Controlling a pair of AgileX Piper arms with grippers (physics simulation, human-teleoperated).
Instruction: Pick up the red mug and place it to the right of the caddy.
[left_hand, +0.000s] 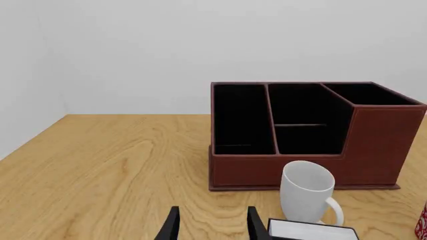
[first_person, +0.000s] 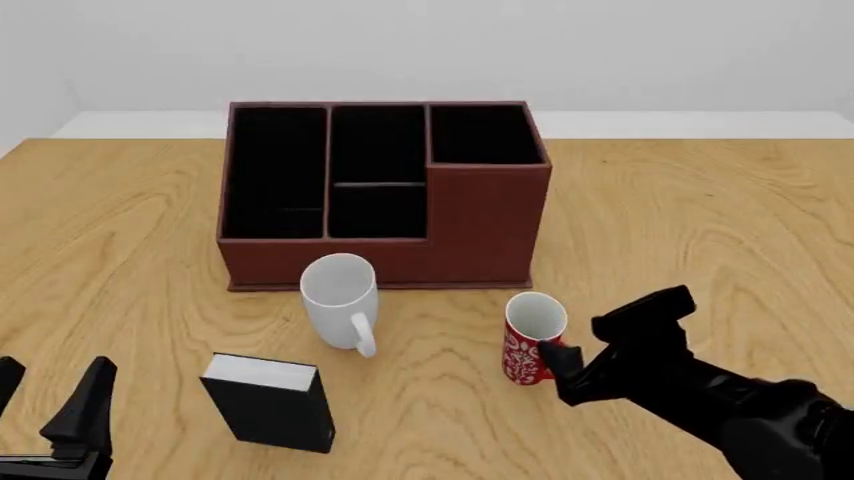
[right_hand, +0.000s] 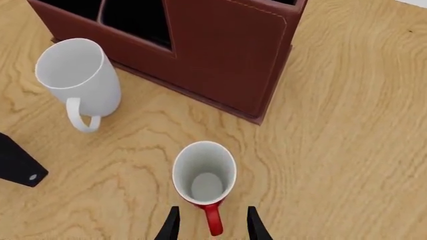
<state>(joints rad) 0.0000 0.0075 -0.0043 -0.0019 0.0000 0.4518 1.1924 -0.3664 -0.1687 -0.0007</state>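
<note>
The red mug stands upright on the table, in front of the caddy's right front corner and a little apart from it. In the right wrist view the red mug shows its white inside, and its red handle points back between my fingers. My right gripper is open, with one finger on each side of the handle and a gap on both sides. In the front view that right gripper sits just right of the mug. My left gripper is open and holds nothing at the table's near left.
A plain white mug stands in front of the caddy, left of the red mug. A small black box stands nearer, to the left. The table right of the caddy is bare wood.
</note>
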